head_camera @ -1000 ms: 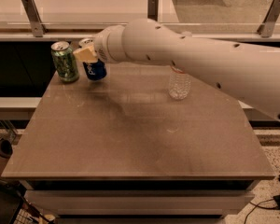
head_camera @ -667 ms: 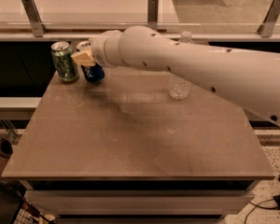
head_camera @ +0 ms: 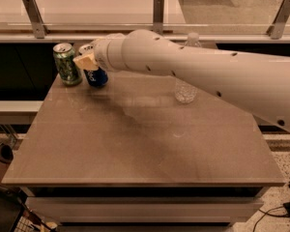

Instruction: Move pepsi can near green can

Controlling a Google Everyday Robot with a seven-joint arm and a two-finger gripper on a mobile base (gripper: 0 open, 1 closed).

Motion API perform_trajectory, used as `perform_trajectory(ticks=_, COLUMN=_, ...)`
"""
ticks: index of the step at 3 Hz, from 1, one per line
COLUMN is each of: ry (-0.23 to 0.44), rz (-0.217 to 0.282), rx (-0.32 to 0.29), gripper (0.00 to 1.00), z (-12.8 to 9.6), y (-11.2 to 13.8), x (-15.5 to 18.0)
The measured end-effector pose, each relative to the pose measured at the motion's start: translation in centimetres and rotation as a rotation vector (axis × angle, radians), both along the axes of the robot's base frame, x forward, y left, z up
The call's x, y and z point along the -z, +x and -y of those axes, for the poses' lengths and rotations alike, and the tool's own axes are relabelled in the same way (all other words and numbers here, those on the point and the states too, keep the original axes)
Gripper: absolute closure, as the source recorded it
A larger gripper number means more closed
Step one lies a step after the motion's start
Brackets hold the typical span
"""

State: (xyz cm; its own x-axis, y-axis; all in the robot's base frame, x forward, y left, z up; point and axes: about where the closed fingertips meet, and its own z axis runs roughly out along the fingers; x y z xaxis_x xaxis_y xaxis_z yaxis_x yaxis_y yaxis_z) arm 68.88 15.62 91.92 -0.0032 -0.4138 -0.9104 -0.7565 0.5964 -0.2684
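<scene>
Tan pincer [head_camera: 87, 62] around glossy metal pepsi can [head_camera: 98, 78]; smooth satin table [head_camera: 135, 149].

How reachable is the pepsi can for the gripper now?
Likely yes: the gripper is at the top of the pepsi can, with nothing between them; the green can stands just beside it.

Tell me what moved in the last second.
The tool, holding the pepsi can, eased slightly lower in the picture and a touch closer to the green can, carrying the can along. Nothing was newly grasped, but the tool began to open. The green can and water bottle stayed put.
</scene>
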Motion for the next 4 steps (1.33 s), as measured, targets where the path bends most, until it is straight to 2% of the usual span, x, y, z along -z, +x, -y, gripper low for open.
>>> perform_trajectory(ticks=3, ry=0.002, rz=0.008, rx=-0.007, gripper=0.13, z=-0.41, y=-0.35, x=-0.57)
perform_trajectory(ticks=4, ry=0.003, rz=0.01, rx=-0.01, gripper=0.0, z=-0.55, y=-0.47, x=-0.76)
